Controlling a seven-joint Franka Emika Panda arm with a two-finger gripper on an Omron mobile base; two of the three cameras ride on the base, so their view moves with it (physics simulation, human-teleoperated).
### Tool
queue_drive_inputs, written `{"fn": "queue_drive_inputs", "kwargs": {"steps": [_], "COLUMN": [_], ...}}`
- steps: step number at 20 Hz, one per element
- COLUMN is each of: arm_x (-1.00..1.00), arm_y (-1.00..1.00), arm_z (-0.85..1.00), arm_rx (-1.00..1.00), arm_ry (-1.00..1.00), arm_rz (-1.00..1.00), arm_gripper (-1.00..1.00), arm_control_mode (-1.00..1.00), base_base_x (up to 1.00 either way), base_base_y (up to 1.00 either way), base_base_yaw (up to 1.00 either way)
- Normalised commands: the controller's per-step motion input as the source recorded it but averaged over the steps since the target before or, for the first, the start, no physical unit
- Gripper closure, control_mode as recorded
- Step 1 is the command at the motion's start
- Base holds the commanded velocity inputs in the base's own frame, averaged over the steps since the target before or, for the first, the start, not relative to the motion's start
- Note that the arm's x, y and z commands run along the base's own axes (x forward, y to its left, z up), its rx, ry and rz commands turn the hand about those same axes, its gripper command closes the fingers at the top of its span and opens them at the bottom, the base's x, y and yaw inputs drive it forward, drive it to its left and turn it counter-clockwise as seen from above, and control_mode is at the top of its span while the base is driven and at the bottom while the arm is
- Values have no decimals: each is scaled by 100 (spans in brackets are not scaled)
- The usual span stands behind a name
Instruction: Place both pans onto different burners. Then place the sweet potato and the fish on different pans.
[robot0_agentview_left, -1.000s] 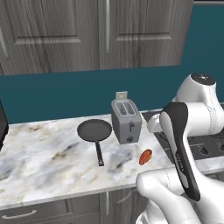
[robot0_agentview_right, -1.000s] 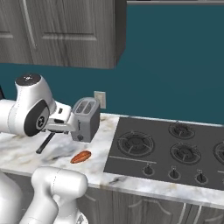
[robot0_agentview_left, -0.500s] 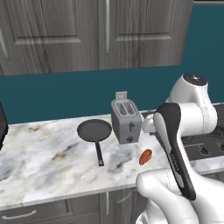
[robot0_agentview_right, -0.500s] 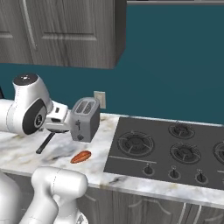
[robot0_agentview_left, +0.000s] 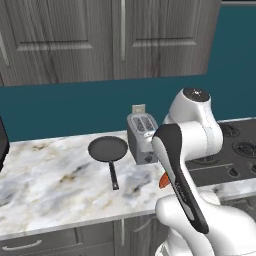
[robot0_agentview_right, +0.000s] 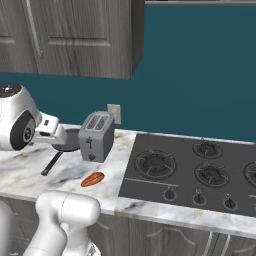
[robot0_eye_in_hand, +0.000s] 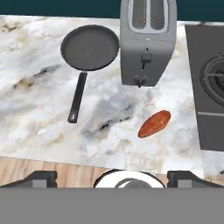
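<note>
One black pan (robot0_eye_in_hand: 89, 47) lies on the marble counter left of the toaster, its long handle (robot0_eye_in_hand: 76, 98) pointing toward the front edge. I also see this pan (robot0_agentview_left: 107, 149) from the left, and from the right the pan (robot0_agentview_right: 70, 144) is partly behind my arm. The sweet potato (robot0_eye_in_hand: 154, 124), an orange-brown tapered oval, rests on the counter in front of the toaster; the same sweet potato (robot0_agentview_right: 93, 179) lies near the cooktop's left edge. My gripper (robot0_eye_in_hand: 116, 179) hangs open and empty, high above the counter's front edge. The burners (robot0_agentview_right: 155, 164) are bare. The fish is out of view.
A silver toaster (robot0_eye_in_hand: 148, 41) stands between the pan and the black cooktop (robot0_agentview_right: 150, 187), under a wall outlet (robot0_agentview_right: 114, 113). Knobs run along the cooktop's front. My white arm (robot0_agentview_left: 177, 165) blocks part of the left base view. Grey cabinets hang above.
My hand has drawn back and to the left in the right base view, away from the toaster. The jaws stay wide apart. Pan and sweet potato have not moved.
</note>
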Motion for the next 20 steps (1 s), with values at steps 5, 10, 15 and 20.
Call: {"fn": "queue_drive_inputs", "kwargs": {"steps": [5, 10, 15, 20], "arm_x": [27, 24, 11, 5], "arm_y": [35, 26, 40, 23], "arm_z": [-1, -18, -37, -32], "arm_rx": [11, 8, -1, 0], "arm_ry": [-1, 0, 0, -1], "arm_rz": [0, 0, 0, 0], "arm_gripper": [-100, -100, -100, -100], "arm_control_mode": [-100, -100, -100, -100], "base_base_x": [0, 0, 0, 0], "base_base_y": [0, 0, 0, 0], "base_base_yaw": [0, 0, 0, 0]}}
